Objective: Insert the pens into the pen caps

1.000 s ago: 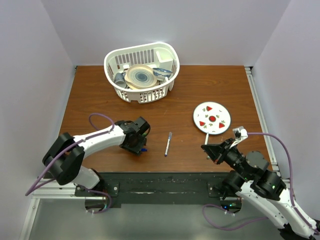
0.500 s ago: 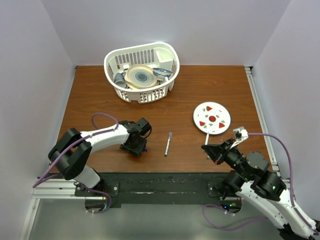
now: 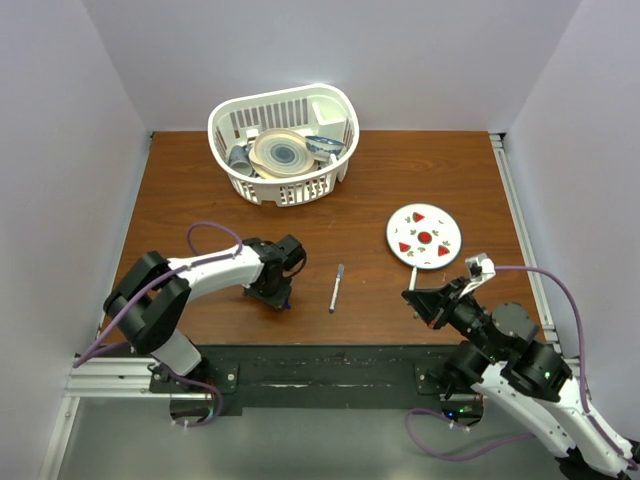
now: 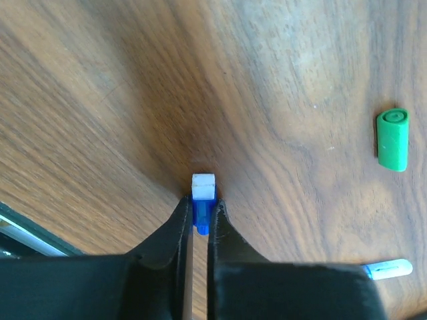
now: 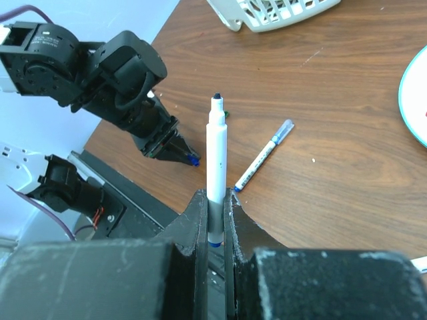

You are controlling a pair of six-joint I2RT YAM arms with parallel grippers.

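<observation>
The left gripper (image 4: 200,215) is standing low over the table (image 4: 100,100). Its two black fingers are almost together and are pinching the blue cap (image 4: 201,220), whose white end is showing past the fingertips. The right gripper (image 5: 215,205) is squeezing tightly on one pen (image 5: 215,153), which is standing upright across the fingertips, dark tip up, over the near right part of the table.

A second pen (image 5: 263,155) is lying free on the wood between the two arms; any print on its barrel is too small to read. The green cap (image 4: 392,139) is lying on its side near the left gripper, touching nothing.

Farther back, a white basket (image 3: 300,188) is holding dishes, and a plate (image 3: 432,225) with strawberry pictures is sitting near the right gripper. I am counting three pens and two caps.
</observation>
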